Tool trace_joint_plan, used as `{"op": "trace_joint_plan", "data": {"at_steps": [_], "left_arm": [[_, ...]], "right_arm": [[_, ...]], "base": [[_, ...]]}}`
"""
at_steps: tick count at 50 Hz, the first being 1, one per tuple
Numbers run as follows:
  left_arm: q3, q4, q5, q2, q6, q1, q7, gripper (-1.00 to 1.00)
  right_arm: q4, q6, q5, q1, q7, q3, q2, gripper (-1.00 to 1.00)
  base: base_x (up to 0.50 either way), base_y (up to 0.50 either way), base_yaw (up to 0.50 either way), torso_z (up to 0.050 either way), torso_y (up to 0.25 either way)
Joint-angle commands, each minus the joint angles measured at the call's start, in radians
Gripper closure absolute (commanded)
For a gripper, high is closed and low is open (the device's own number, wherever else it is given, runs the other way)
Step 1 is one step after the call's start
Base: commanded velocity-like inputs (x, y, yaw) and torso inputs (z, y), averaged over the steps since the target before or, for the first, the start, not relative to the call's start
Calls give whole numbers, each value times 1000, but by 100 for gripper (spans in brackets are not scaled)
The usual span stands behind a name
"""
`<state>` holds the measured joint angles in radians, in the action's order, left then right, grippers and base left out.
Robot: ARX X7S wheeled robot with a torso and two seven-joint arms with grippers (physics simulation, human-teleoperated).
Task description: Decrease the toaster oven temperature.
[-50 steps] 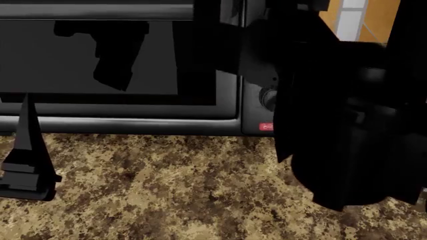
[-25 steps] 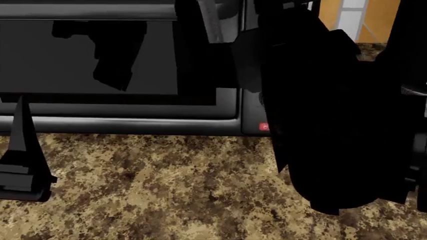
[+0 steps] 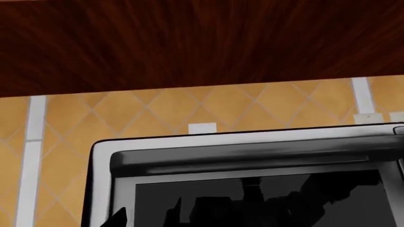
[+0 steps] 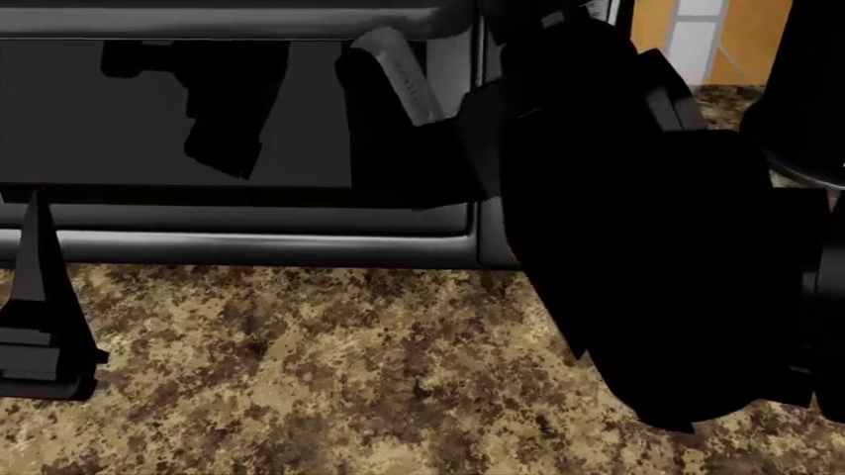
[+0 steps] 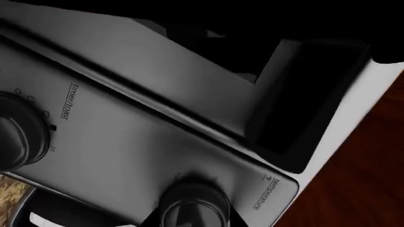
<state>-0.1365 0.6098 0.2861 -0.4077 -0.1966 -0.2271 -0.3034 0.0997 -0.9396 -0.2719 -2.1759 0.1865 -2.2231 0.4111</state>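
The toaster oven (image 4: 237, 213) fills the back of the head view with its dark glass door and bar handle (image 4: 198, 20). My right arm (image 4: 634, 247) hides its control panel there. In the right wrist view the grey panel (image 5: 126, 142) shows a black knob marked temperature (image 5: 192, 205) and a timer/toast knob (image 5: 16, 137). My right gripper (image 5: 194, 220) is on the temperature knob, one fingertip against each side. My left gripper (image 4: 40, 327) hovers low at the oven's left front, open and holding nothing. The left wrist view looks at the door's top (image 3: 240, 153).
A speckled brown stone countertop (image 4: 330, 376) stretches in front of the oven. Behind it is an orange tiled wall (image 3: 158, 109), with a dark wooden cabinet (image 3: 189, 42) overhead.
My right arm has shifted left and closer to the oven. It now covers the knob and the red button that showed a second ago. The left gripper has drifted slightly left.
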Motion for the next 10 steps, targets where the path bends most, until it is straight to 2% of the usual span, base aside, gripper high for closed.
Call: {"op": "trace_joint_plan", "data": {"at_steps": [1,10], "left_arm": [[0,0,2,-1,1,8,-5,-100],[-1,6,4,-3,-3,8,-9,-100]], "right_arm": [[109,160,122,9,-3,-33,-69,100],[147,158,136,-3,18,-54,-71,100]], "base": [[0,6,11,0,0],[4,5,11,-1,0]]}}
